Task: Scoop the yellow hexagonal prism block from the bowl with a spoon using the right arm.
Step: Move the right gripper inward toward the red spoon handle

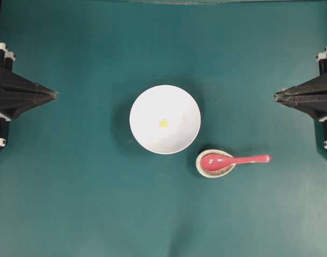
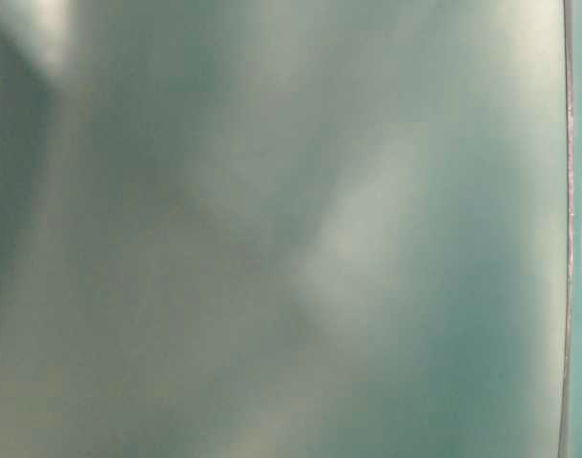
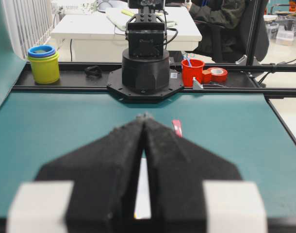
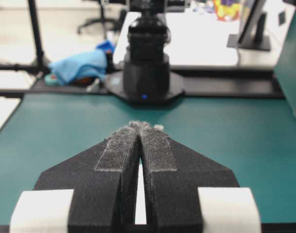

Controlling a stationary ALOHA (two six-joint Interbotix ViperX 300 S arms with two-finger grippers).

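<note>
A white bowl [image 1: 164, 119] sits at the middle of the green tabletop [image 1: 88, 214], and the yellow block [image 1: 163, 123] lies alone on its bottom, near the centre. Just beside the bowl's lower right rim is a small speckled dish [image 1: 214, 170]; the scoop of the pink spoon [image 1: 233, 160] rests in it, with the handle reaching out over the rim toward the right.

The left gripper [image 1: 54, 95] and right gripper [image 1: 276, 97] hover at opposite edges of the tabletop, well apart from both dishes. Each has its fingers pressed together at the tips, with nothing between them.

The left wrist view shows the spoon's handle as a red sliver past the fingers [image 3: 114, 160], plus a yellow cup [image 3: 43, 64] and a red cup [image 3: 192, 72] behind the far arm's base. The right wrist view shows a blue cloth [image 4: 82, 65] instead, and a white sliver of the bowl. The table-level view is a blur, with only a white edge of the bowl at its right.
</note>
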